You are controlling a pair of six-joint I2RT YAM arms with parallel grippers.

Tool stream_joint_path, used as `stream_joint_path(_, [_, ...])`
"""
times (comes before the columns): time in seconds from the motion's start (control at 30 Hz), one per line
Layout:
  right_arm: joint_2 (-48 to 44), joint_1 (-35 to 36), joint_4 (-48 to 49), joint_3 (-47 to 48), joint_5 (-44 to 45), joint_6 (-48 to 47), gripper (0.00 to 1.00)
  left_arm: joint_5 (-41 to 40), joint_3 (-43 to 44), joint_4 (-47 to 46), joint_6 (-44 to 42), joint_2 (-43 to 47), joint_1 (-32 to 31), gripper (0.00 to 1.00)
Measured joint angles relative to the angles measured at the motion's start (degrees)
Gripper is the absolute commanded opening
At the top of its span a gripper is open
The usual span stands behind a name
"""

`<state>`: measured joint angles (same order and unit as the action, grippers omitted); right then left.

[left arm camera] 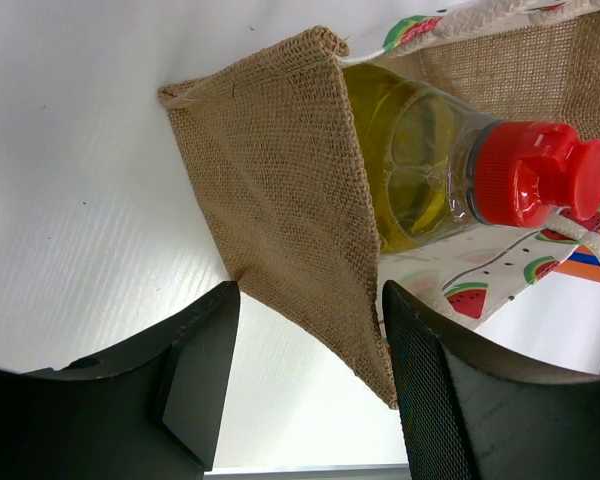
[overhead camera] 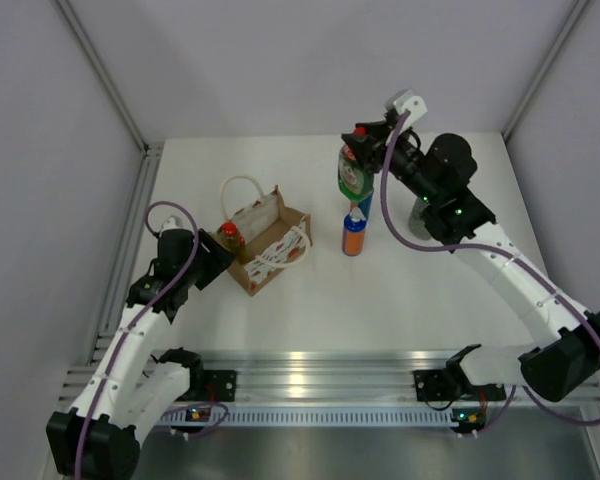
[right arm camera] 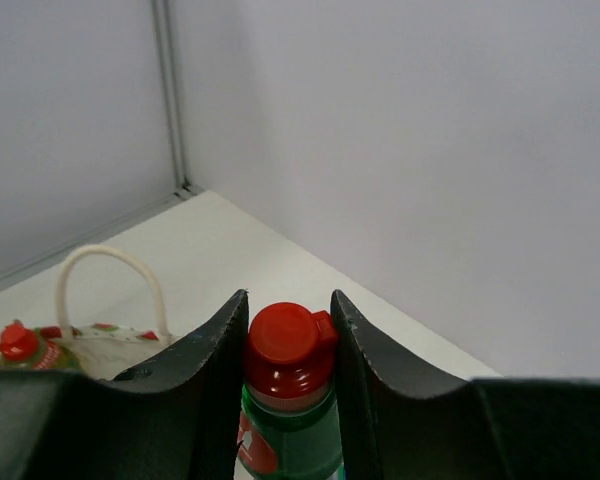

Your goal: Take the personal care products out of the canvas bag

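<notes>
Tabletop (overhead camera: 430,300) | canvas bag (left arm camera: 280,200) holds yellow-green bottle (left arm camera: 420,160) | left jaws open | right jaws clamp green bottle (right arm camera: 285,430)

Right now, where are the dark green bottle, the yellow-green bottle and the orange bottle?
dark green bottle (overhead camera: 354,180): top external view, on its labelled body.
yellow-green bottle (left arm camera: 420,165): left wrist view, on its clear body.
orange bottle (overhead camera: 353,240): top external view, on its orange body.

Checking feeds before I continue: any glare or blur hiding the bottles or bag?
Top view: glare only on the metal rail, bag clear. Left wrist: bag weave sharp, yellow bottle slightly reflective. Right wrist: red cap sharp, fingers dark, soft-edged.
</notes>
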<state>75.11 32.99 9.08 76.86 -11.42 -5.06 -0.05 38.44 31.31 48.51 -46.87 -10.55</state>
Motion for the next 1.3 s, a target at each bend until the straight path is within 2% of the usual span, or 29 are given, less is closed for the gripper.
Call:
stream_joint_path(0.37, [-12.90,-12.48,-0.35,-17.99,4.74,1.27,0.00,0.00,-0.02,0.02,0.00,0.24,0.00,0.64])
stream_joint_path(0.67, [-15.87,-21.97,5.53,-34.18,3.26,7.28,0.00,0.00,-0.04,0.02,-0.02,0.22,0.00,0.64])
stream_joint_path(0.93, [-15.21,-22.73,16.85,-44.02,3.13,10.36,0.00,0.00,-0.11,0.02,-0.07,0.09,0.00,0.64])
stream_joint_path(1.1, [-12.44,-22.91,24.94,-47.43,3.08,10.67,0.00,0.00,-0.20,0.00,-0.26,0.11,0.00,0.64])
stream_joint_path(1.3, [-10.08,-22.97,29.38,-49.83,1.86,9.94,0.02,0.17,-0.33,0.02,-0.26,0.11,0.00,0.64])
